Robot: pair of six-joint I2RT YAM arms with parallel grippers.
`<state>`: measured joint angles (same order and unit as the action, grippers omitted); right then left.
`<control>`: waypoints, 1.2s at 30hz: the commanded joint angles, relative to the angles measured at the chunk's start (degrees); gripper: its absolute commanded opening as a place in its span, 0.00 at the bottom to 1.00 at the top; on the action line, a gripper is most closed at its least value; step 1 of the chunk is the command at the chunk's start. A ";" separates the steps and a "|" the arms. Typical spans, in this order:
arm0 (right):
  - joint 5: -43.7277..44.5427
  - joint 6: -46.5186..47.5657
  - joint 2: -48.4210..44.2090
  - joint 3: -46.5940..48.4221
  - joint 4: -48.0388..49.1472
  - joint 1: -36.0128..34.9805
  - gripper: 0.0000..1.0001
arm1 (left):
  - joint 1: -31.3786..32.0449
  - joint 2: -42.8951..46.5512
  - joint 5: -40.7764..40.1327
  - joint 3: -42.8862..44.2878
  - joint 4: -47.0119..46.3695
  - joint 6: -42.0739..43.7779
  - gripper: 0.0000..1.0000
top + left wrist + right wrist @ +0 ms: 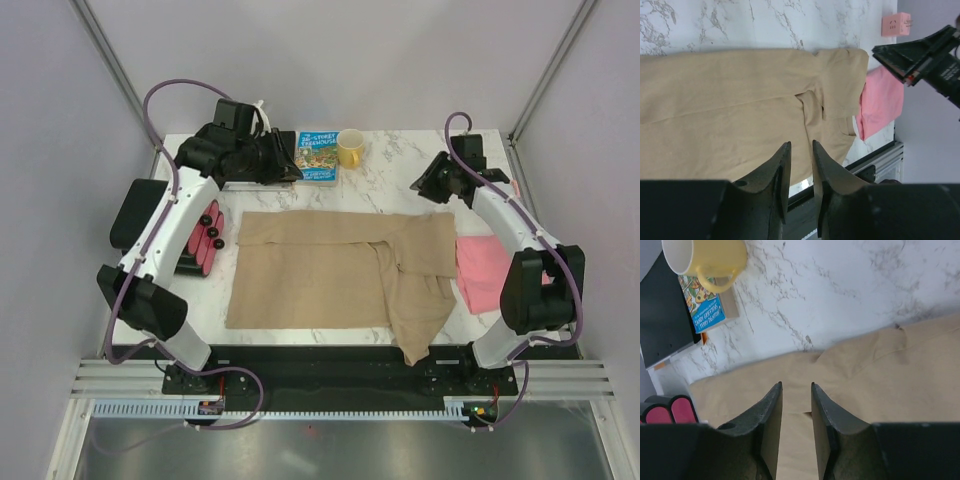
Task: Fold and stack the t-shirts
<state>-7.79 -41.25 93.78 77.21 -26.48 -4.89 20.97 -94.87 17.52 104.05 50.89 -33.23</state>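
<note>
Tan cloth fills the middle of the top view. Is that one of the t-shirts?

Yes, the tan t-shirt (320, 270) lies flat across the marble surface (395, 188). Its right part is folded back over itself, and one flap reaches down to the surface's bottom edge, lower right of centre.

And the other one?

The pink t-shirt (482, 272) lies folded at the right edge of the tan one. In the left wrist view the tan corner sits against the pink cloth. From above, the right arm (535, 275) covers part of it.

What does the left gripper do?

The left gripper (801, 145) hangs above the tan t-shirt. Its jaws stand a little apart, with nothing between them. In the top view it sits at the upper left, next to the book (317, 155).

And the right one?

The right gripper (796, 386) has its jaws parted by a narrow gap too, and it grips nothing. Tan cloth shows under the gap. From above it is at the upper right, over the far right corner of the tan t-shirt.

Anything else on the surface?

A yellow mug (351, 148) stands touching the book at top centre. The pink-and-black drawer box (205, 240) sits just beside the tan t-shirt's left edge, partly under the left arm. A small pink block (896, 24) appears at the upper right of the left wrist view, well apart from both t-shirts.
</note>
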 commanded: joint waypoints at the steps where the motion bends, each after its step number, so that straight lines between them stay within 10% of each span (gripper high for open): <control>1: 2.25 -6.47 -0.79 0.30 9.17 -0.39 0.36 | 0.12 4.77 1.64 -1.04 -0.44 -3.41 0.31; 20: 4.46 -3.13 2.37 1.88 9.52 -7.77 0.33 | 0.74 17.62 2.61 -27.58 -13.54 -8.96 0.34; 36: -3.46 3.98 0.18 2.07 5.49 -5.31 0.36 | 0.65 1.46 9.02 -12.85 -9.16 -5.36 0.34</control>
<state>-8.08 -42.46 96.77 78.72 -18.79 -10.70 21.52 -89.52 23.75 82.89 40.64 -39.70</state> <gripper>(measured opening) 0.355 0.339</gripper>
